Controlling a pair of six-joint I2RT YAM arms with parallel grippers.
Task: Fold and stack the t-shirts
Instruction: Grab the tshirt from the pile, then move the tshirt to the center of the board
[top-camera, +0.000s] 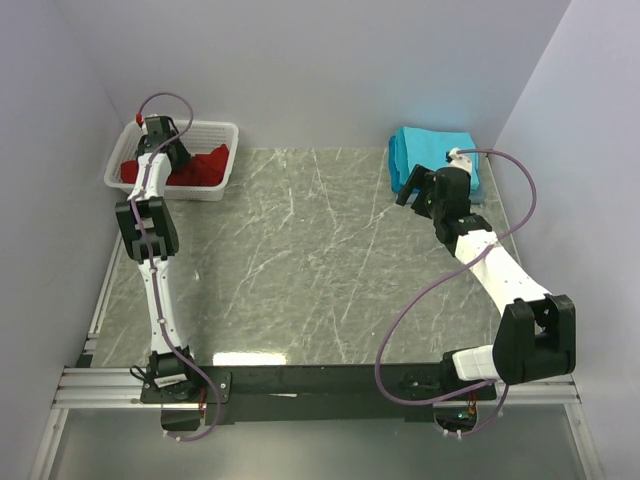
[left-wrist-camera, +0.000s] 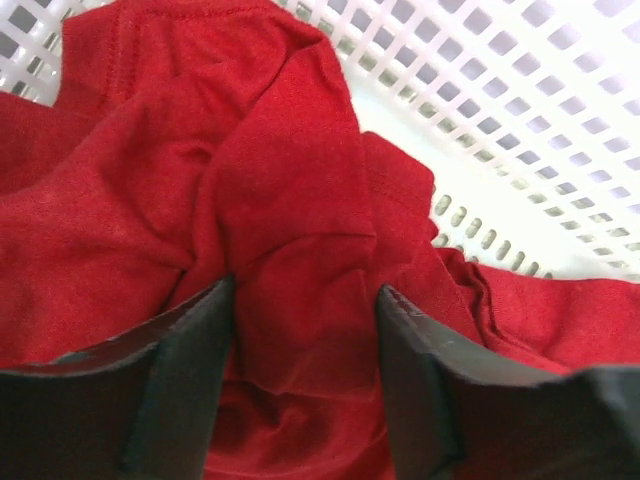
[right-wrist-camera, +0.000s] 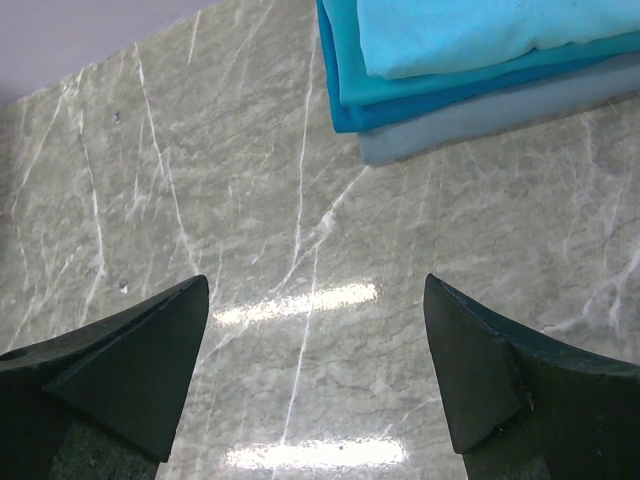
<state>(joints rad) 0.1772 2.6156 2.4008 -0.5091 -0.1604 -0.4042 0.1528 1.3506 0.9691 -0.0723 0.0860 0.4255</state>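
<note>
A deep red t-shirt lies crumpled in the white mesh basket at the back left. My left gripper reaches down into the basket. In the left wrist view its jaws stand apart, pressed into the red t-shirt with a raised fold between them. A folded stack of turquoise t-shirts lies at the back right. My right gripper hovers just left of the stack, open and empty over bare table, with the stack ahead and to its right.
The basket wall rises close on the right of the left gripper. White walls close in the table on the left, back and right. The marble tabletop lies between the basket and the stack.
</note>
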